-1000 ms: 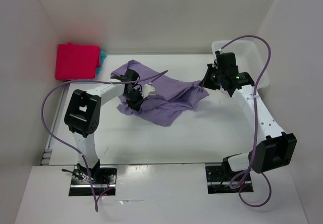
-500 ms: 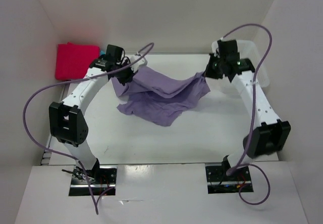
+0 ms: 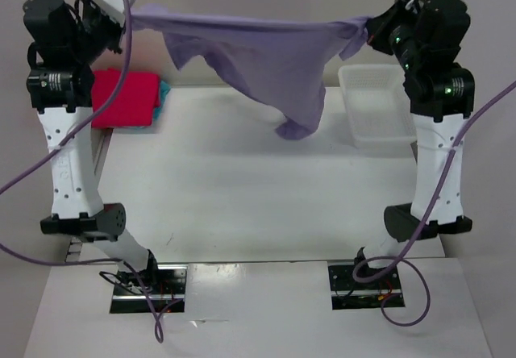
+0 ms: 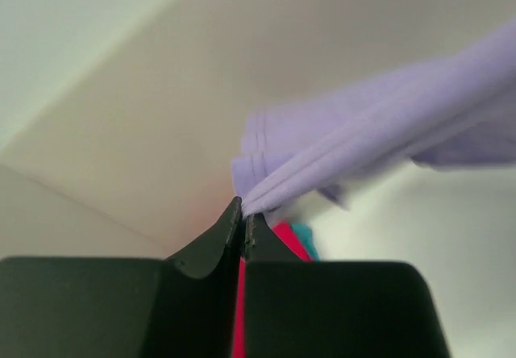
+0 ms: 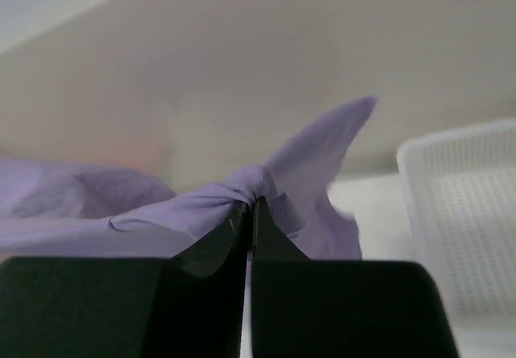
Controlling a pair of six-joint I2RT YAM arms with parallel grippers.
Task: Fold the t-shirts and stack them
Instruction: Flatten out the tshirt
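The pale lavender t-shirt (image 3: 258, 56) hangs stretched in the air high above the table, its lower part drooping to a point near the middle. My left gripper (image 3: 122, 7) is shut on its left end (image 4: 278, 176), and my right gripper (image 3: 372, 29) is shut on its right end (image 5: 242, 189). Both arms stand raised and nearly upright. A folded magenta-red t-shirt (image 3: 122, 98) lies at the table's far left with a turquoise blue t-shirt (image 3: 164, 93) peeking out from under it; both also show past the left fingers (image 4: 230, 241). The orange t-shirt is out of view.
A white plastic mesh basket (image 3: 377, 104) sits at the table's far right, below the right arm, and appears at the right of the right wrist view as the basket (image 5: 463, 213). White walls enclose the table (image 3: 242, 197) on three sides.
Both arms have risen from low over the table to full height, lifting the lavender t-shirt off the surface and pulling it taut between them.
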